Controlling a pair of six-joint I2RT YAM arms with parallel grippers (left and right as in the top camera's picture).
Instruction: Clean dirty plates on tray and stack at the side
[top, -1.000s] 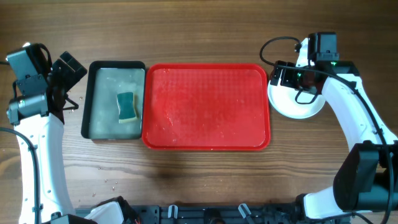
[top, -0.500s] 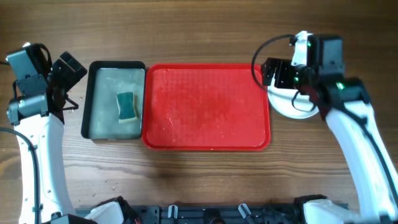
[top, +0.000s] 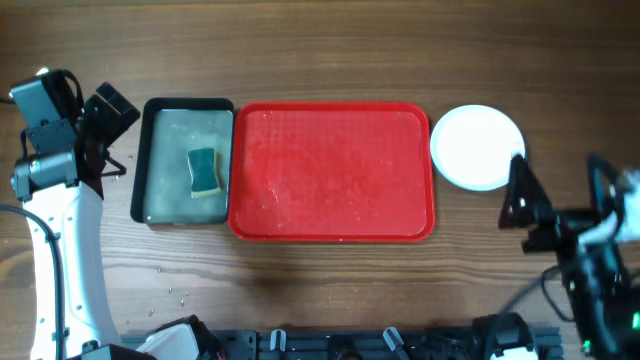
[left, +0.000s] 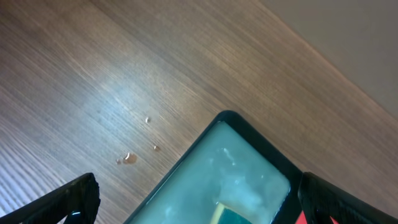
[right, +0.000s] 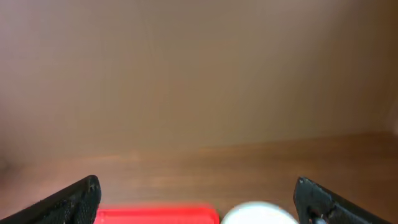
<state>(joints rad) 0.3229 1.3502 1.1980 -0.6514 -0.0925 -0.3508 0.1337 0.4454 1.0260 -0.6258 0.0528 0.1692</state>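
The red tray (top: 330, 170) lies mid-table, wet and with nothing on it; its far edge (right: 155, 216) shows at the bottom of the right wrist view. A white plate (top: 477, 147) sits on the wood just right of the tray, and its rim (right: 258, 213) also peeks into the right wrist view. My right gripper (top: 530, 213) hangs open near the front right, apart from the plate, with nothing between its fingers (right: 199, 202). My left gripper (top: 112, 138) is open at the far left beside the black tray, also holding nothing (left: 199, 202).
A black tray (top: 150, 170) of soapy water stands against the red tray's left side, with a green-yellow sponge (top: 204, 171) in it; its corner (left: 249, 134) and the sponge (left: 233, 216) show in the left wrist view. Water drops (left: 127, 158) lie on the wood.
My right arm has drawn back from over the white plate toward the front right, leaving the plate uncovered on the table. The left arm has not moved.
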